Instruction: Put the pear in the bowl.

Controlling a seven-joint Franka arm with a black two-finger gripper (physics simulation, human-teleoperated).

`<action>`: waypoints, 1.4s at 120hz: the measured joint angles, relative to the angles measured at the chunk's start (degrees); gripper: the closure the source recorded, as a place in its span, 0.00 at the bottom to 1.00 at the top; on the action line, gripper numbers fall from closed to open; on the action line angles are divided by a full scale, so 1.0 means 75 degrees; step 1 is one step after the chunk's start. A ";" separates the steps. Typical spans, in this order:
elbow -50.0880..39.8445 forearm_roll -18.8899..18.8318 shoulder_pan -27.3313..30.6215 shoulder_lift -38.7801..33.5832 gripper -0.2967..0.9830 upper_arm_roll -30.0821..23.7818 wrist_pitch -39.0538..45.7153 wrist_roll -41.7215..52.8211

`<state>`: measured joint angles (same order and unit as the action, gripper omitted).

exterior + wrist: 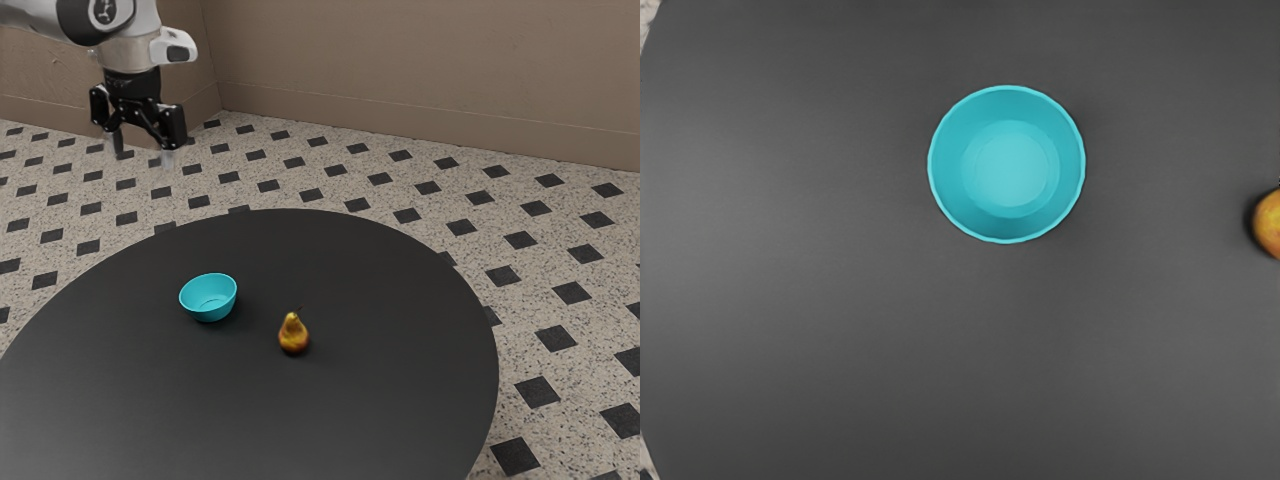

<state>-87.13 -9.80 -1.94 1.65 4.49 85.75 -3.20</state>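
Note:
My gripper (140,150) hangs high at the exterior view's upper left, its two fingers wide apart with nothing between them. The turquoise bowl (209,298) stands upright on the black table, lower than my gripper and well apart from it. A yellow-brown pear (293,335) stands stem up on the table, a short way from the bowl toward the exterior view's right. In the wrist view the bowl (1009,166) has a bare inside, and part of the pear (1269,223) is cut off by the picture's edge.
The round black table (390,400) has a curved edge, with a speckled floor of dark squares (570,293) beyond it. A brown wall (420,80) rises behind. Bare tabletop surrounds the bowl and the pear.

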 joint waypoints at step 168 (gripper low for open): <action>-0.4183 0.2410 -0.0561 0.1963 0.23 -0.0926 0.6615 0.0215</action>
<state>-118.50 8.27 -6.14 16.37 -2.46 135.36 -1.59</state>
